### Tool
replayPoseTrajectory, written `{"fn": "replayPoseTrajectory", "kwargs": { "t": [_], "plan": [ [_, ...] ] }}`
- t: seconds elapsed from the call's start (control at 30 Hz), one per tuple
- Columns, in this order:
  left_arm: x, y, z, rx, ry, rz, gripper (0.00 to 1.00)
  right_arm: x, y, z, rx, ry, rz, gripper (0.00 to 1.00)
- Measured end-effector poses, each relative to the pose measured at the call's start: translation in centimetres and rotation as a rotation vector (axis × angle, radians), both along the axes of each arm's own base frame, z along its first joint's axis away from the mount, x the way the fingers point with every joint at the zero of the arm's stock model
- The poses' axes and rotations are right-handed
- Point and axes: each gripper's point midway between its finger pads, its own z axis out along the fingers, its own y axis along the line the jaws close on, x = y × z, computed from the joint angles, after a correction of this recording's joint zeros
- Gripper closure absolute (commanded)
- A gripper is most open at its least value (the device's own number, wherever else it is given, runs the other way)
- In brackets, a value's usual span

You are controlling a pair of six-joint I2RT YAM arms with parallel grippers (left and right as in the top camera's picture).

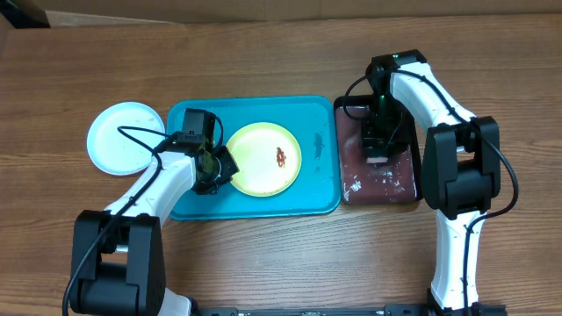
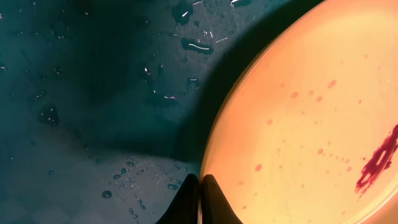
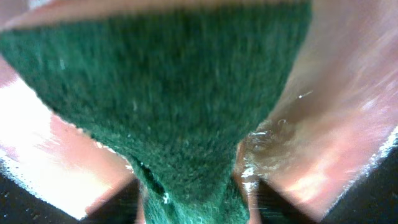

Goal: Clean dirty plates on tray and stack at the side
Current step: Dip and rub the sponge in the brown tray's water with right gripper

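The yellow-green plate (image 1: 263,158) lies in the turquoise tray (image 1: 320,118) with a reddish-brown smear (image 1: 281,158) near its middle. My left gripper (image 1: 221,167) is at the plate's left rim. In the left wrist view its fingers (image 2: 199,193) are pinched together on the edge of the plate (image 2: 311,124), over the wet tray floor (image 2: 93,93). A white plate (image 1: 123,139) lies on the table left of the tray. The light blue plate is not clearly visible. My right gripper (image 1: 376,156) is half open around a green sponge (image 3: 161,93) over the black tray (image 1: 399,189).
The narrow black tray has a dark reddish floor (image 3: 348,112) and stands against the turquoise tray's right side. Water drops (image 1: 318,145) lie on the turquoise tray's right part. Bare wooden table (image 1: 281,263) surrounds both trays.
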Motion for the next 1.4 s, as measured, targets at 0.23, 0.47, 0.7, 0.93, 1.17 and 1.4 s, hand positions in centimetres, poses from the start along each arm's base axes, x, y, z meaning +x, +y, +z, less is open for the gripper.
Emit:
{"fn": "replayPoseTrajectory", "kwargs": {
  "t": [0.23,0.47,0.7,0.93,1.17,1.4],
  "plan": [
    [0.0,0.0,0.0,0.0,0.0,0.0,0.95,1.8,0.2,1.3,0.015,-0.061,-0.005,0.35],
    [0.0,0.0,0.0,0.0,0.0,0.0,0.95,2.5,0.3,1.7,0.021,-0.086,-0.006,0.36],
    [0.0,0.0,0.0,0.0,0.0,0.0,0.95,3.4,0.4,1.0,0.028,-0.128,-0.006,0.43],
    [0.0,0.0,0.0,0.0,0.0,0.0,0.95,3.3,0.5,0.8,0.027,-0.122,-0.005,0.48],
    [0.0,0.0,0.0,0.0,0.0,0.0,0.95,2.9,0.4,0.6,0.025,-0.109,-0.005,0.47],
    [0.0,0.0,0.0,0.0,0.0,0.0,0.95,2.9,0.4,0.5,0.026,-0.109,-0.005,0.6]
  ]
}}
